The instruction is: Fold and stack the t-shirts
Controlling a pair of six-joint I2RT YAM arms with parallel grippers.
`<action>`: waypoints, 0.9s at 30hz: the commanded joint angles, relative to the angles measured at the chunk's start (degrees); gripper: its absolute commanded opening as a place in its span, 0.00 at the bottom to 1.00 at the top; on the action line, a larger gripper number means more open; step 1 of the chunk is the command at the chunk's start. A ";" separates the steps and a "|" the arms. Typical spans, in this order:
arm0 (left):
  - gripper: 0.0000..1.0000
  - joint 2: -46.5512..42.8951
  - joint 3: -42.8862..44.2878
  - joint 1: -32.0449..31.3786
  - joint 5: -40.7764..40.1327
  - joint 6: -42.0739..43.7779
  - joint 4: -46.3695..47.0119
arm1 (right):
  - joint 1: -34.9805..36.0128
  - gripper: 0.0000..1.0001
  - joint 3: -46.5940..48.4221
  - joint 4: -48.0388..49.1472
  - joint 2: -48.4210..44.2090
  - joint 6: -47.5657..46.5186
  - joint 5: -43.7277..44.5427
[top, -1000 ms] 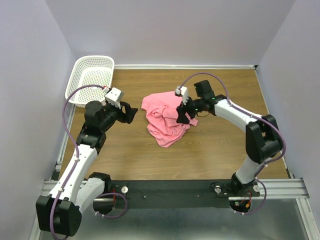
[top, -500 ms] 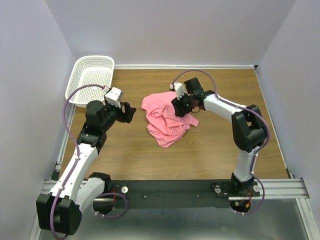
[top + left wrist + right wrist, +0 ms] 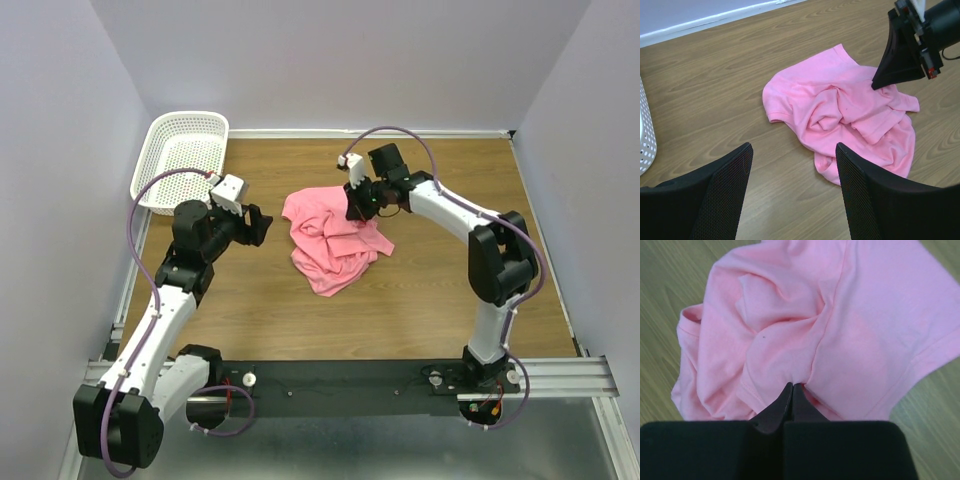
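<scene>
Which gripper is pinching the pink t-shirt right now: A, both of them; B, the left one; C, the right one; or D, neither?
C: the right gripper is closed on a fold of the t-shirt, while the left gripper stands open, apart from the cloth.

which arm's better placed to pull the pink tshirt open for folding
Right. The right gripper is shut on a fold of the pink t-shirt, near the heap's far right edge. The left gripper hangs open over the wooden table, short of the cloth.
</scene>
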 commanded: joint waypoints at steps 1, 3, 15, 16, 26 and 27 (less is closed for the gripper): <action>0.75 0.79 0.22 -0.77 2.20 0.83 1.08 | -0.46 0.01 3.27 -1.67 -8.15 -2.71 4.06; 0.74 1.06 -0.13 -1.73 3.08 0.91 1.88 | -0.90 0.00 3.44 -1.94 -13.58 -4.38 4.68; 0.75 2.54 -1.81 -10.34 6.95 1.71 13.90 | -1.34 0.00 3.53 -4.05 -33.04 -11.60 5.47; 0.75 3.51 -1.46 -11.48 7.13 1.97 14.79 | -1.51 0.00 3.44 -4.40 -33.57 -11.59 5.74; 0.75 22.93 5.14 -29.94 2.04 5.05 18.84 | -4.05 0.01 0.02 -4.49 -38.93 -9.93 10.92; 0.75 24.68 4.01 -32.04 -1.10 4.18 20.93 | -4.32 0.00 -0.07 -4.49 -39.63 -9.49 12.49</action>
